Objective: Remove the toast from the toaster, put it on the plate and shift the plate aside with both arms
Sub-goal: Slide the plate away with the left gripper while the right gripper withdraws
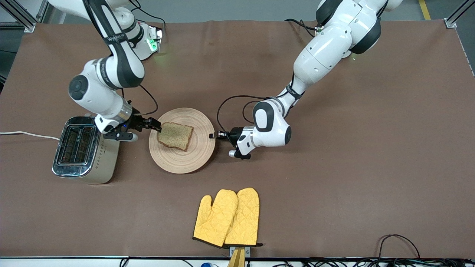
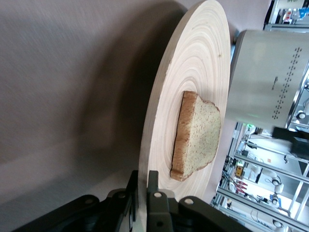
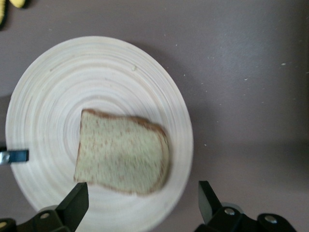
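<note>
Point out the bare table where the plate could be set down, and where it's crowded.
Bare patches: between the plate and the oven mitts, and the wide stretch toward the left arm's end. Crowded: the toaster, right gripper and left gripper hem the plate; the toast lies on it.

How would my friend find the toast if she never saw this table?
Start at the shiny toaster toward the right arm's end of the table. Beside it lies a round wooden plate, and the toast lies flat on it. It's the only speckled brown square; the mitts are yellow.
</note>
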You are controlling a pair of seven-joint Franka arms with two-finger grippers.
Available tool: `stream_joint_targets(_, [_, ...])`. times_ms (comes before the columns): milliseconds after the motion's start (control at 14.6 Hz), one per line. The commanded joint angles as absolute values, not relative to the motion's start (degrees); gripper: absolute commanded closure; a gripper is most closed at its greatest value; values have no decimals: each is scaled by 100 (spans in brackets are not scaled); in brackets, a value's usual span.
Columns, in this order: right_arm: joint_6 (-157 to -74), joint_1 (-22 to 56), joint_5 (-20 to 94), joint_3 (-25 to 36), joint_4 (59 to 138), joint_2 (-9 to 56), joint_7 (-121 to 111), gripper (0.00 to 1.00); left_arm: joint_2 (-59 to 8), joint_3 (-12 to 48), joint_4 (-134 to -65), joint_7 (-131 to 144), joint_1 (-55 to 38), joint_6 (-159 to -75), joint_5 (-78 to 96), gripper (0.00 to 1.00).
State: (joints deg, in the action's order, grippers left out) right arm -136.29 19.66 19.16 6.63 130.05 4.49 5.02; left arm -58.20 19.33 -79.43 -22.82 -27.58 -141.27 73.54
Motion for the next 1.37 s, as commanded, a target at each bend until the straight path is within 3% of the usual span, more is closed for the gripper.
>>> stream_joint_targets(0, [-12844,1531,1120,624,12904,-402,466,0,-5415,1916,-8287,-2346,-2374,-14089,7103,100])
stream_joint_targets(137, [-11966,1214,800,624,12378,-710,483,0,-5125,1951,-8586,-2452,-2058,-13967,6935,100])
stream_joint_targets(275, [-10808,793,538,615,11230,-660,422,0,-4879,1960,-8823,-2548,-1585,-13485,6672,100])
stream_joint_targets(481, [-9977,633,36,633,9943,-413,211,0,-4475,1960,-9166,-2846,-750,-12449,6250,100])
stream_joint_targets(893, [-9747,544,-489,589,9581,-457,36,0,-4201,1969,-9203,-3497,1622,-10330,5065,100])
stream_joint_targets(1305, [-9817,344,-486,633,9597,-448,26,0,-4543,1960,-9062,-4227,3267,-9809,3974,100])
